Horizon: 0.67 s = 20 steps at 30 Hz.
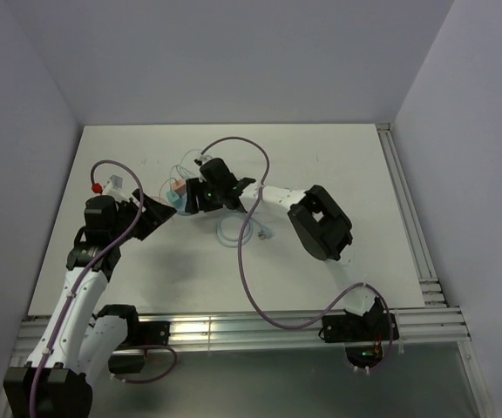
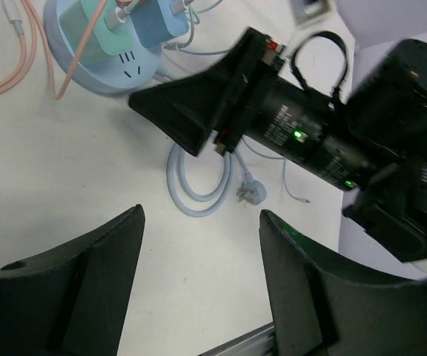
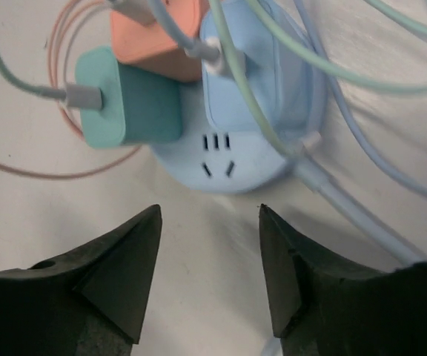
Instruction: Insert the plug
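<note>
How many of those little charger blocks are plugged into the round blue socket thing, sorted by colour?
Teal charger: 1
Orange charger: 1
Light blue charger: 1
Total: 3, all plugged into the round socket hub

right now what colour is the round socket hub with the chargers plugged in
The socket hub is pale blue; the right wrist view shows it best.

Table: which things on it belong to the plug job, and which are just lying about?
Job: round blue socket hub, its coiled blue cord, teal charger, orange charger, blue charger, right claw.
Lying about: small white item.
</note>
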Tool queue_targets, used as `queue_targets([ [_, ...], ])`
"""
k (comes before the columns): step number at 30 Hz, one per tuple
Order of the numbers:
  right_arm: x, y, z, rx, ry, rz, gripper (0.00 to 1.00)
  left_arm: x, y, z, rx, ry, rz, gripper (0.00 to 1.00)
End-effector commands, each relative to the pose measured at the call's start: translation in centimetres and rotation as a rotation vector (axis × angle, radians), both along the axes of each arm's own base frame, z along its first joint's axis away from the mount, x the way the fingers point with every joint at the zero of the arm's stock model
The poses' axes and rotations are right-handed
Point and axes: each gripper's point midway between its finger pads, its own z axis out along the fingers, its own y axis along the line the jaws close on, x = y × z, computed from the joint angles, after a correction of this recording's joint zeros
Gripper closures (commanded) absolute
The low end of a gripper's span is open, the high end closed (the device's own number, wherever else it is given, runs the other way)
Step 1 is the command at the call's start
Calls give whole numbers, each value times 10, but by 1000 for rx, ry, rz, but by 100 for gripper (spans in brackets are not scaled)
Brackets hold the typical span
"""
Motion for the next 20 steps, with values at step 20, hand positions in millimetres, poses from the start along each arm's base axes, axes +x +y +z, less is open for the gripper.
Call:
queue_targets([
  [20,-132,-134,78,237,-192,-47,0,-5,-59,40,-249,-196,-388,11],
])
